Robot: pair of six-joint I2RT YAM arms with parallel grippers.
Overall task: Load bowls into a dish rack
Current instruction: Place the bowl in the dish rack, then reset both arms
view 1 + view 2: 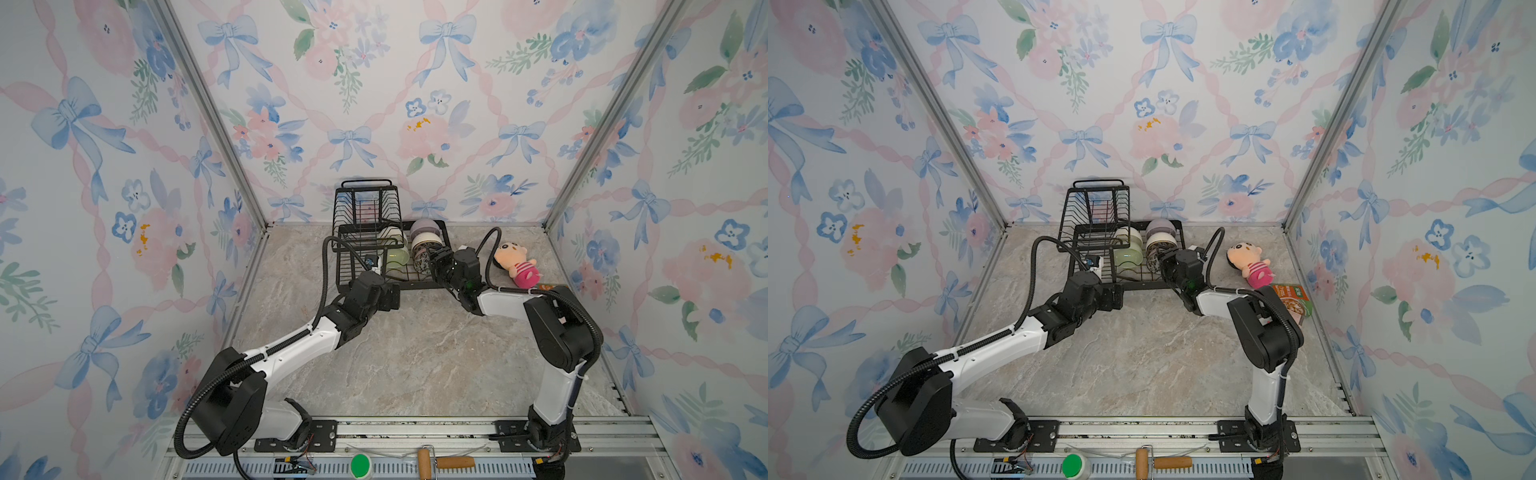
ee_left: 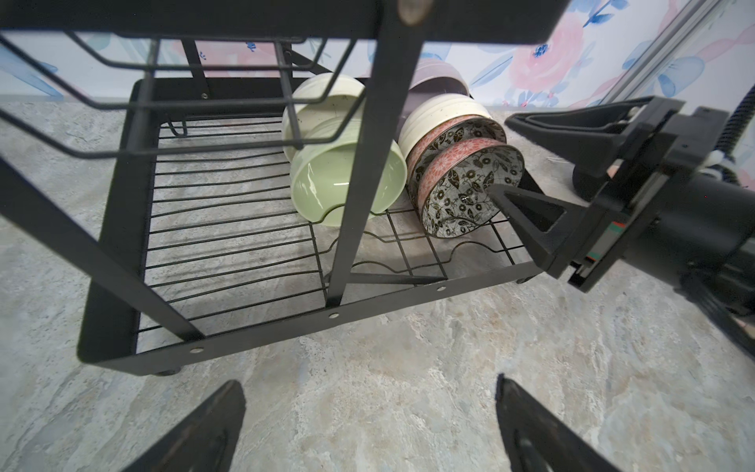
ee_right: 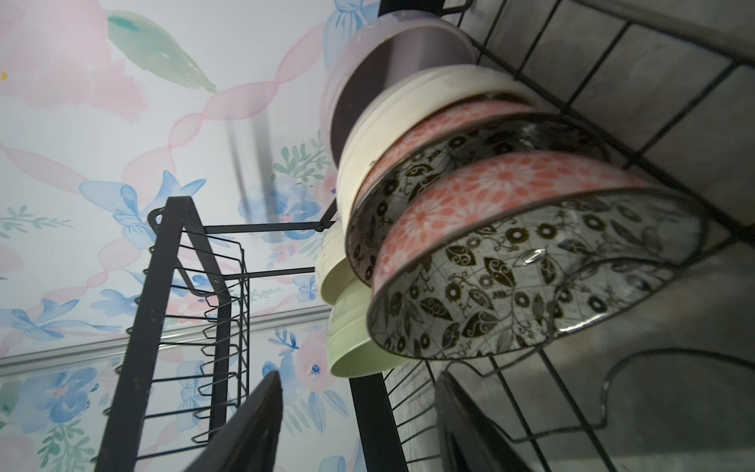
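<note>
Six bowls [image 2: 318, 182] stand in the dish rack [image 2: 261, 333] — looks like the release step. Your right fingers [image 2: 572, 139] straddle the rim of the front patterned bowl [image 2: 461, 192], parted, gripping nothing; left fingers [image 2: 212, 425] wide, empty. Back out without tipping it.

The dish rack [image 2: 286, 327] is matt black metal wire. The leaf-patterned bowls [image 2: 461, 192] and pale green bowl [image 2: 318, 184] shine glossy.

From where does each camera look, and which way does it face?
Both top views: high in front, looking down at the dish rack; left arm and right arm show.
Left wrist: low, facing the rack's base tray; open left gripper shows.
Right wrist: close, tilted, facing the leaf-patterned bowls; right gripper shows.
Shared by wrist views: the pale green bowl.
</note>
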